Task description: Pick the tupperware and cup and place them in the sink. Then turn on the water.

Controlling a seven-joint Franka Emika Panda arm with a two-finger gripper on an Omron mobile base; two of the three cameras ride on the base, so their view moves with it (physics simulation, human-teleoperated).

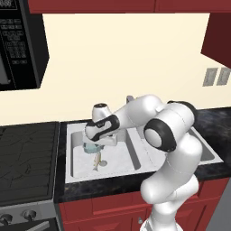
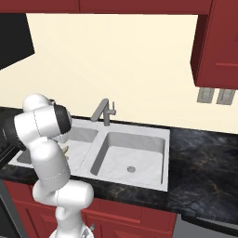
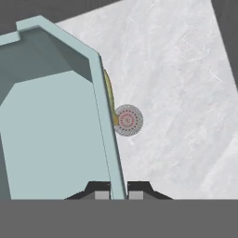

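You are not getting any readable text here beyond the cut-off digits on the microwave's display. The microwave's control panel (image 1: 12,38), at the upper left in the left base view, is showing rows of small pale key markings, but they are blurring into specks too small to make out. Nothing but the microwave is carrying a label, brand, number or sign.

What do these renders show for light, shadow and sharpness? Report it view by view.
Left base view: soft and coarse, with flat even light and a faint shadow under the tupperware and tan fish in the sink. Right base view: equally soft, the basins shaded on their walls, no glare. Hand view: sharpest; the gripper pinches the tupperware's wall, the drain is crisp.
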